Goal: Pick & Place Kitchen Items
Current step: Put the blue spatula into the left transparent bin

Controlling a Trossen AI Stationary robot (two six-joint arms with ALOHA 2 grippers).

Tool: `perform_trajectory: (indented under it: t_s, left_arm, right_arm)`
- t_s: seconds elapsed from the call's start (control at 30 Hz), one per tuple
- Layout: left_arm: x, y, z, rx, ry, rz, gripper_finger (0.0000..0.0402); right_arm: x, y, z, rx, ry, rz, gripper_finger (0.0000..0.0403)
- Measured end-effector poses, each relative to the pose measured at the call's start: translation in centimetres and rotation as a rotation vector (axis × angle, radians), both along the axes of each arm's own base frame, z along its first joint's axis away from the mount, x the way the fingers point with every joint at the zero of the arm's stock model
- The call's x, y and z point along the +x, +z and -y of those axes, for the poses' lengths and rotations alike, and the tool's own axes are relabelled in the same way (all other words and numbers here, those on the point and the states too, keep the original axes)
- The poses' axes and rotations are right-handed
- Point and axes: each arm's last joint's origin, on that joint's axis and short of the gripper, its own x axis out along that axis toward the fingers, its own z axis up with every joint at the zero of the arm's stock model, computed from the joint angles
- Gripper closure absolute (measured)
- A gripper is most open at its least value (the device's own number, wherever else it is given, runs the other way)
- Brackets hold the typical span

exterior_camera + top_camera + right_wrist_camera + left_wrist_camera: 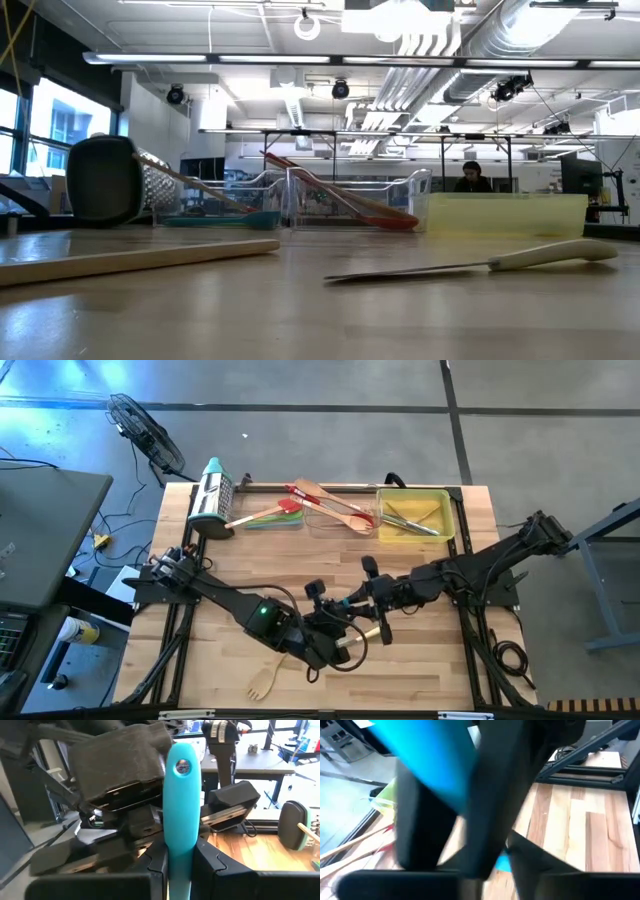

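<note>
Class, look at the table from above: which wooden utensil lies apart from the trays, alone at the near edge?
The wooden fork. It lies by itself on the bare table at the near edge, while the other wooden utensils rest across the clear tray at the far side.

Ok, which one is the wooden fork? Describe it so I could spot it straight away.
Start at the wooden table and go to the edge opposite the yellow tray. The wooden fork lies flat on bare wood there, toward the left side. It is pale and tined, well apart from the coloured spatulas at the far edge.
</note>
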Motion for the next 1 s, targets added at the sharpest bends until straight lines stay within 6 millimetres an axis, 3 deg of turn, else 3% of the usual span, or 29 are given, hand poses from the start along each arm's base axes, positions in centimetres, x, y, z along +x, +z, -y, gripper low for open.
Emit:
perform_trajectory:
  t_s: [0.1,0.57,1.0]
  left_arm:
    - [0.3,0.0,-0.5,-0.009,-0.019,-0.017,0.0375]
    - [0.5,-0.2,-1.3,-0.026,-0.059,-0.063,0.0375]
    - [0.4,-0.9,-1.7,0.002,-0.053,-0.127,0.0381]
  right_arm:
    - [0.0,-0.1,0.0,-0.016,0.000,-0.004,0.0363]
    - [-0.1,-0.3,-0.2,-0.013,-0.005,-0.025,0.0358]
    - [-1.0,0.1,0.4,-0.020,-0.064,-0.053,0.0139]
